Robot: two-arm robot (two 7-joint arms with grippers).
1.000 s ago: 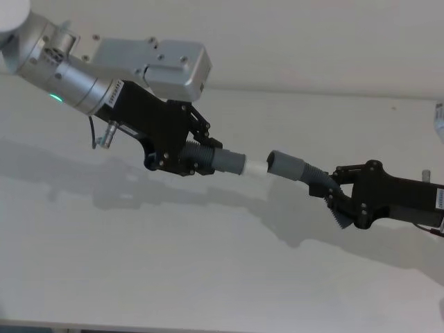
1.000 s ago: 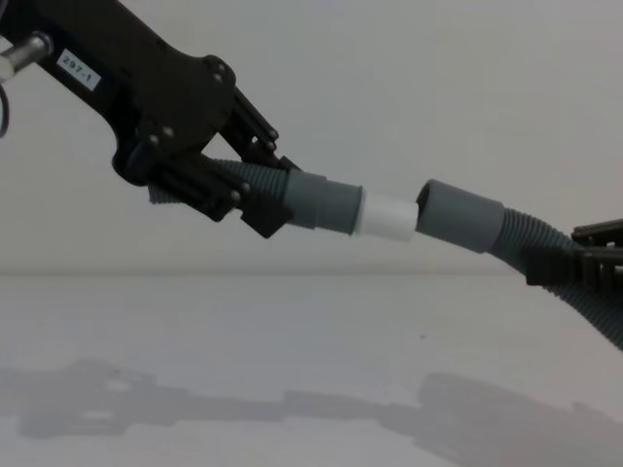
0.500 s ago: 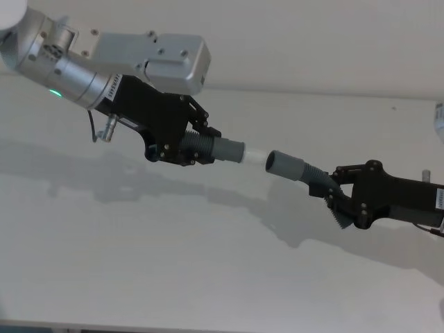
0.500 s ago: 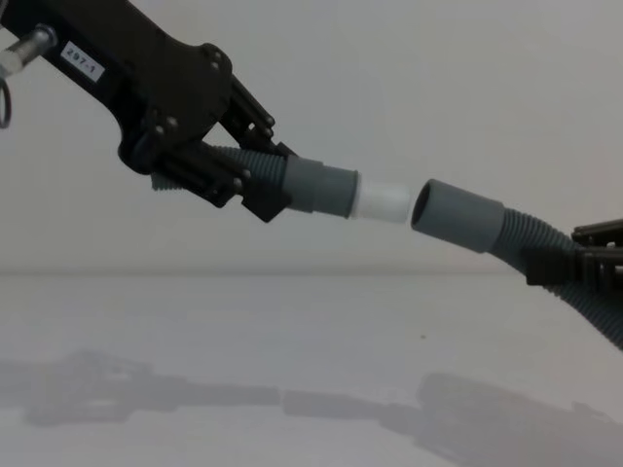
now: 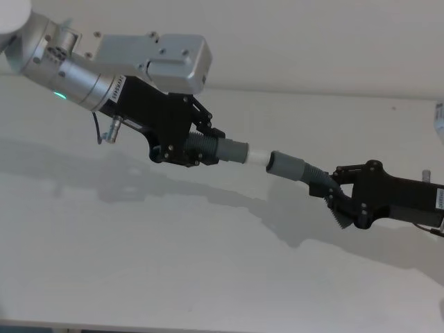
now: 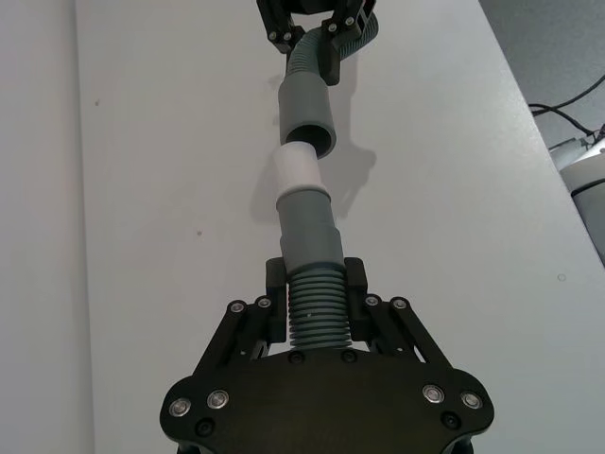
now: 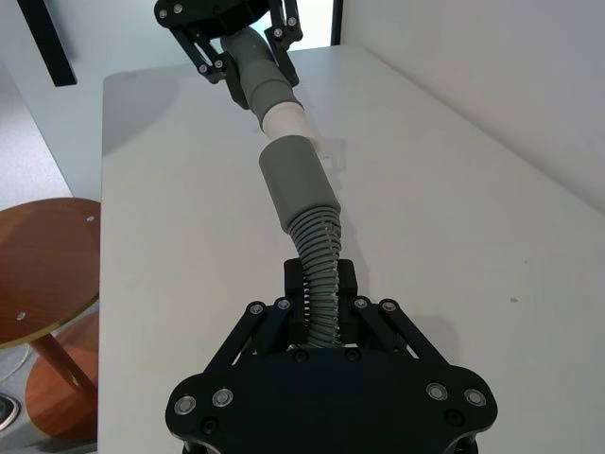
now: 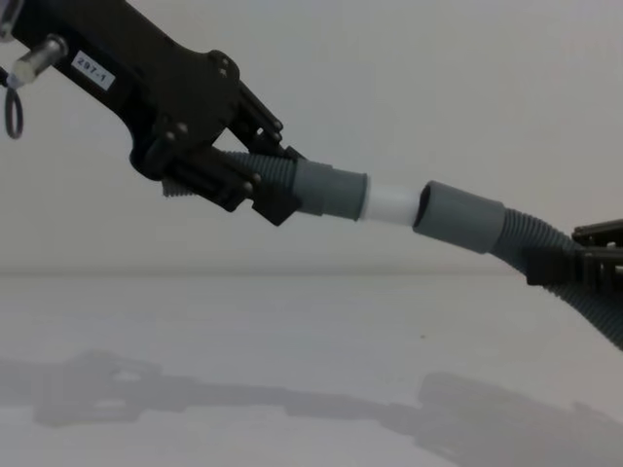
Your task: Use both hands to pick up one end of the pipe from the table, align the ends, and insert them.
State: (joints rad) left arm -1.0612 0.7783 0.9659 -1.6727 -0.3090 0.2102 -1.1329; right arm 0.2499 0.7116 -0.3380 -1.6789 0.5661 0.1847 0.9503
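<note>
White tabletop (image 5: 173, 277) lies bare beneath both hose pieces, which hang in the air above it. Left hand (image 5: 182, 148) is clamped on the ribbed part of the spigot hose piece (image 8: 292, 185); its white spigot (image 8: 394, 205) points toward 3 o'clock in the chest view, its tip right at the mouth of the open cuff (image 8: 462, 216). Right hand (image 5: 343, 202) grips the cuffed hose piece (image 7: 319, 248) (long axes nearly in line, the cuff angled slightly), so a straight push should seat it

Even soft light, faint shadows on table (image 5: 173, 263)
</note>
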